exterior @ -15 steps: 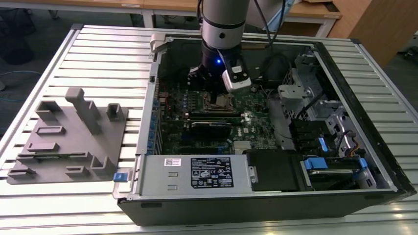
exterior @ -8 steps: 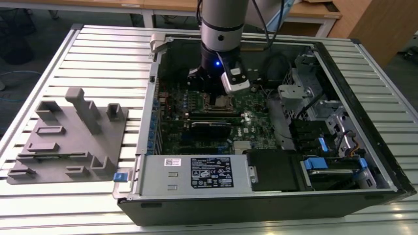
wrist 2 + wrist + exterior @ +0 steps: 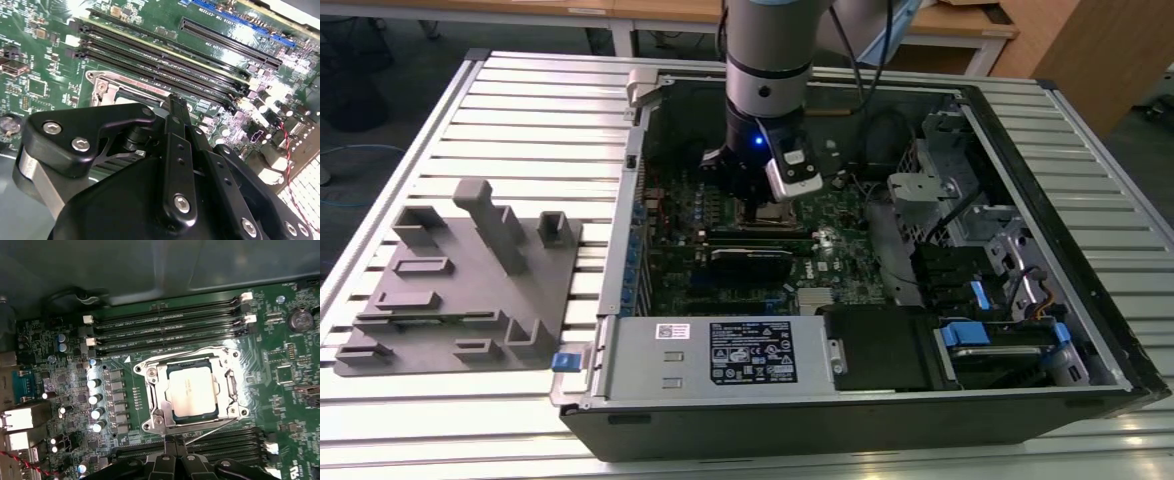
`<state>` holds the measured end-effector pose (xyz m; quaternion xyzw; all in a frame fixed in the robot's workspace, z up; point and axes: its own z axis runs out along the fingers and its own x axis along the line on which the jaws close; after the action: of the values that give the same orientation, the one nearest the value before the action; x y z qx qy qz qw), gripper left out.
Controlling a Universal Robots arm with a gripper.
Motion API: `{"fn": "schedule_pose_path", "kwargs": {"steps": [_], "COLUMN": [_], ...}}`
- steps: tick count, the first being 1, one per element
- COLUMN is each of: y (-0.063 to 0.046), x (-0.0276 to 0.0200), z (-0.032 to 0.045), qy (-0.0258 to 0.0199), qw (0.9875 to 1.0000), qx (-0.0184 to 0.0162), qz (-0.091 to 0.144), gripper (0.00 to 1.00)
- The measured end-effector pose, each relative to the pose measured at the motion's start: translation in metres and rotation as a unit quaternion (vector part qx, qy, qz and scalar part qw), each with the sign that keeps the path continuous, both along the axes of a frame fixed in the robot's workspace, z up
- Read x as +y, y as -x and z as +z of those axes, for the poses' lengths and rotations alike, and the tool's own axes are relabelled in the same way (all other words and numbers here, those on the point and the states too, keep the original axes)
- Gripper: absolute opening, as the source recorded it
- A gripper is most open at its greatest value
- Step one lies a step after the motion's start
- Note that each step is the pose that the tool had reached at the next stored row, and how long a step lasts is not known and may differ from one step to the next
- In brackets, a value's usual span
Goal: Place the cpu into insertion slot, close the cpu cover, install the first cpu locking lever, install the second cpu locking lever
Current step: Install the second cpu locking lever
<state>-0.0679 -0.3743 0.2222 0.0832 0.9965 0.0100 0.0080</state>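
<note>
In the first wrist view the cpu (image 3: 192, 392), silvery and square, lies flat in the insertion slot (image 3: 151, 416). The cpu cover (image 3: 161, 390) is down around it as a metal frame. One thin locking lever (image 3: 182, 354) runs along the socket's edge by the memory slots. A second thin lever (image 3: 216, 430) slants out from the opposite edge. My gripper (image 3: 174, 444) stands just off that edge, its black fingers (image 3: 167, 460) together with nothing between them. The second wrist view has the fingers (image 3: 175, 130) over the socket's metal rim (image 3: 131, 81). In the exterior view the gripper (image 3: 767, 205) hangs inside the case.
Long black memory slots (image 3: 165, 330) flank the socket on both sides, with a row of capacitors (image 3: 97, 400) beside it. The open computer case (image 3: 620, 250) walls in the board. A grey fixture (image 3: 467, 280) sits on the slatted table at the exterior view's left.
</note>
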Motion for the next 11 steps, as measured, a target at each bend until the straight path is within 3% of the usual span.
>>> {"fn": "schedule_pose_path", "kwargs": {"steps": [6,11], "y": [0.0051,0.0063], "x": [-0.0005,-0.0038], "z": [-0.0047,-0.0058], "qy": [0.0001,0.0], "qw": [1.0,1.0], "qx": [0.0001,0.0], "qz": [0.0,0.0], "gripper": [0.11,0.11]}}
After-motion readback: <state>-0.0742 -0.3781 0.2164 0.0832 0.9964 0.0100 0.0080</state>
